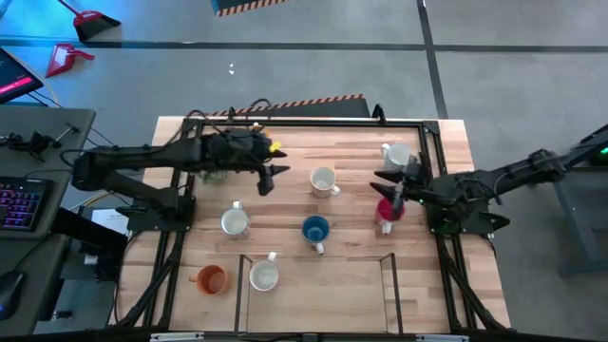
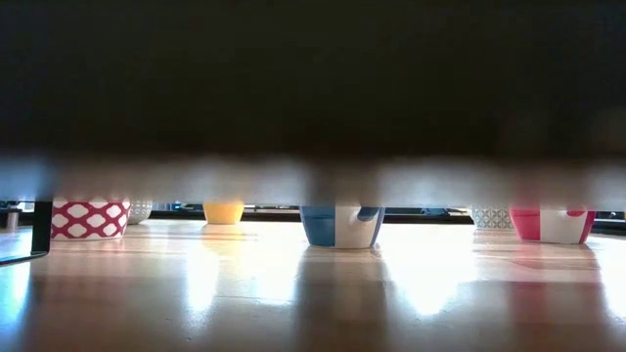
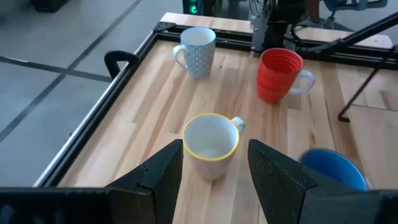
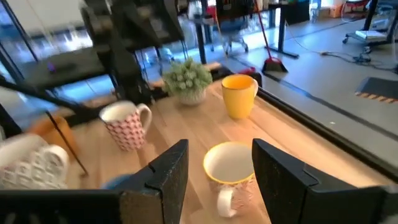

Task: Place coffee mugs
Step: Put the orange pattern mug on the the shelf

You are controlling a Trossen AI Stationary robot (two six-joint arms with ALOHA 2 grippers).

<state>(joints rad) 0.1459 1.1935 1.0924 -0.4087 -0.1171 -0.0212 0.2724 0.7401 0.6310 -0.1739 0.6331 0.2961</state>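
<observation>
Several coffee mugs stand upright on their bases on the wooden table (image 1: 446,142). A white mug with a yellow rim (image 1: 323,180) sits mid-table between my two grippers. My left gripper (image 1: 273,179) hangs open above the table, left of that mug (image 3: 211,143). My right gripper (image 1: 385,182) hangs open on the mug's right (image 4: 230,165), over a red mug (image 1: 388,213). A patterned white mug (image 1: 396,154), a blue mug (image 1: 315,229), two white mugs (image 1: 235,221) (image 1: 264,275) and an orange mug (image 1: 209,279) stand around them.
A potted green plant (image 4: 186,78) and a yellow mug (image 4: 239,93) stand at the far left, under my left arm. A black frame (image 1: 313,120) runs along the table's edges. A thin-railed rectangle (image 1: 313,294) marks off bare wood at the near edge.
</observation>
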